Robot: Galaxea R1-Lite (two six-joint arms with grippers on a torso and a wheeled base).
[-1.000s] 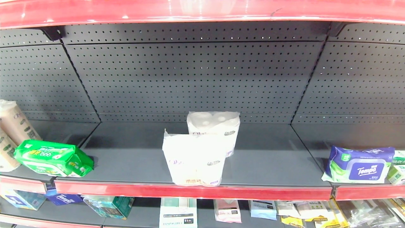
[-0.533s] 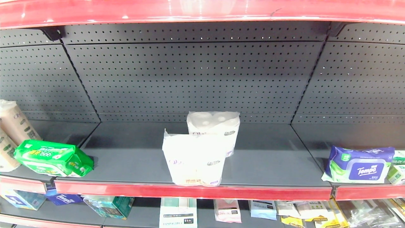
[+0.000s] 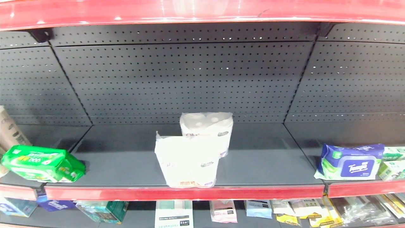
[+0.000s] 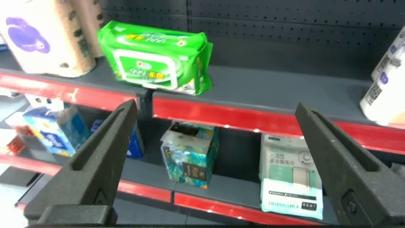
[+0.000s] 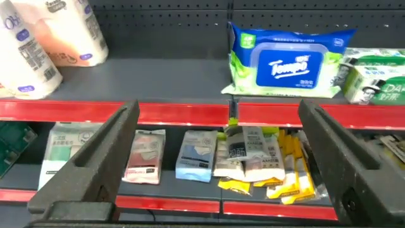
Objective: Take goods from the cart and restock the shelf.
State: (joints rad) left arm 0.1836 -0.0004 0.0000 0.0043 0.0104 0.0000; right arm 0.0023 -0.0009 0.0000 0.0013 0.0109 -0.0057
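Observation:
Two white toilet-roll packs stand mid-shelf in the head view, the front pack [image 3: 186, 161] at the red shelf edge [image 3: 183, 192] and the back pack [image 3: 207, 128] right behind it. My left gripper [image 4: 216, 109] is open and holds nothing; it faces the shelf front below a green wipes pack [image 4: 155, 57]. My right gripper [image 5: 218, 106] is open too, with nothing between its fingers, level with the red edge below a blue wipes pack [image 5: 288, 60]. The roll packs [image 5: 54, 38] appear off to one side of it.
The green wipes pack [image 3: 42, 163] lies at the shelf's left, with brown-wrapped rolls [image 3: 9, 131] behind it. The blue wipes pack [image 3: 348, 161] and a green box [image 3: 392, 164] lie at the right. Bare grey shelf board [image 3: 269, 158] flanks the roll packs. The lower shelf holds several small packets [image 3: 223, 210].
The whole head picture has shifted a little to the left, so the camera has moved. The packs on the shelf keep their places relative to one another.

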